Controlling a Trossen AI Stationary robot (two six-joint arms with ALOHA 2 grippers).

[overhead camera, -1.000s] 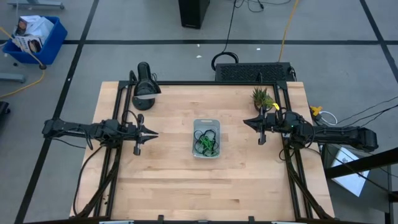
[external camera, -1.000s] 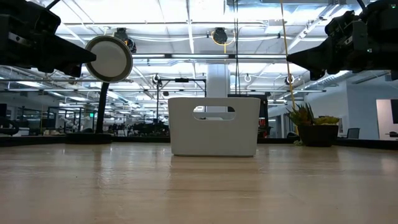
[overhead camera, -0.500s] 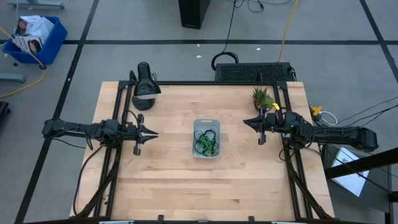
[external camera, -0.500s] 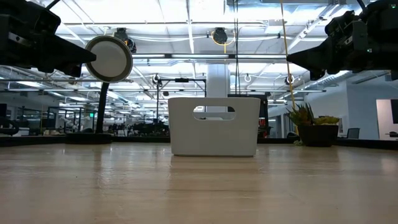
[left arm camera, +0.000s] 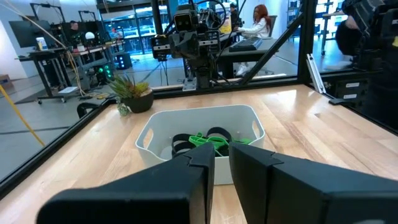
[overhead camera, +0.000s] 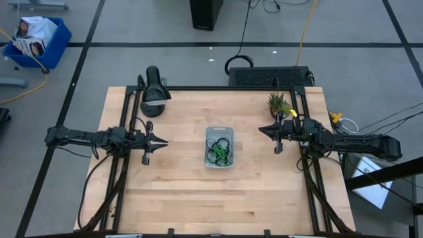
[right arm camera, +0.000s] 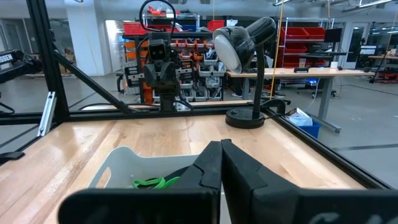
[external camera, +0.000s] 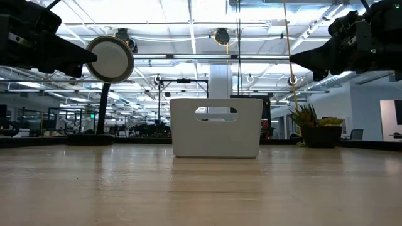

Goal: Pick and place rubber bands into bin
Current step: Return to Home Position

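The bin [overhead camera: 219, 129] stands on its base at the table's middle; it also shows in the low view [external camera: 216, 135]. Several rubber bands lie inside it, light green ones [overhead camera: 217, 155] and dark ones [overhead camera: 222, 139], and they also show in the left wrist view [left arm camera: 210, 139] and the right wrist view [right arm camera: 155, 182]. My left gripper [overhead camera: 163, 141] hovers left of the bin, pointing at it, with only a narrow slit between its fingers [left arm camera: 222, 168], and holds nothing. My right gripper [overhead camera: 261, 129] hovers right of the bin, shut and empty [right arm camera: 221, 163].
A black desk lamp [overhead camera: 153, 92] stands at the far left of the table and a small potted plant [overhead camera: 277, 104] at the far right. Black frame rails run along the table's edges. A blue crate [overhead camera: 36, 39] sits on the floor. A person [left arm camera: 252, 25] sits beyond the table.
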